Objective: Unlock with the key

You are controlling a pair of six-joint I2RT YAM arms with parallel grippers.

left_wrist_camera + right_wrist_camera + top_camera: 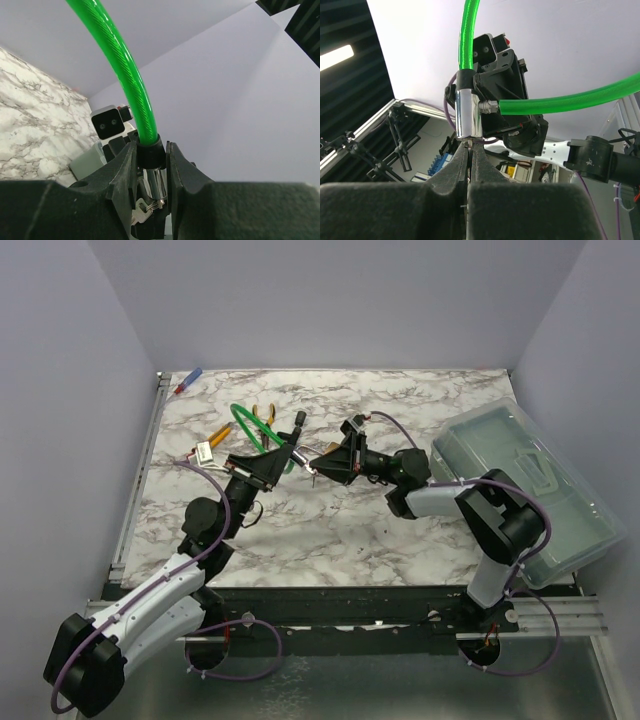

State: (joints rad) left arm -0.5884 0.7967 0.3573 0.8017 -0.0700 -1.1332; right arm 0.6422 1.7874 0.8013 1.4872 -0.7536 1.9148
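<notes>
1. The green plastic-coated cable lock (243,420) is held up off the worktop between the two arms, a bit left of centre. Its loop sags back toward the far side.
2. Its shiny chrome cylinder barrel (468,112) has a black collar on top where the green cable goes in. The cable's other end has a metal tip and meets the barrel's side. From the right wrist view that tip looks seated, so I'd say it's not unlocked yet.
3. The small silver key (142,210) shows at the barrel's lower end. It seems to be in the keyhole, but how deep I can't tell.
4. The left gripper (150,155) has its jaws clamped on the barrel and collar, one on each side, holding the lock steady.
5. The right gripper (470,150) has its jaws nearly shut, with only a sliver of gap. They're pinched on the key right under the barrel.
6. Progress, as I read it: lock picked up, key in place and gripped. What's left is turning the key and pulling the cable end free.
7. Further out on the white marble worktop (320,540) there are orange-handled pliers (263,412) by the loop and a blue-and-red marker (188,380) at the far left corner. A clear plastic lidded bin (540,490) hangs over the right edge.
</notes>
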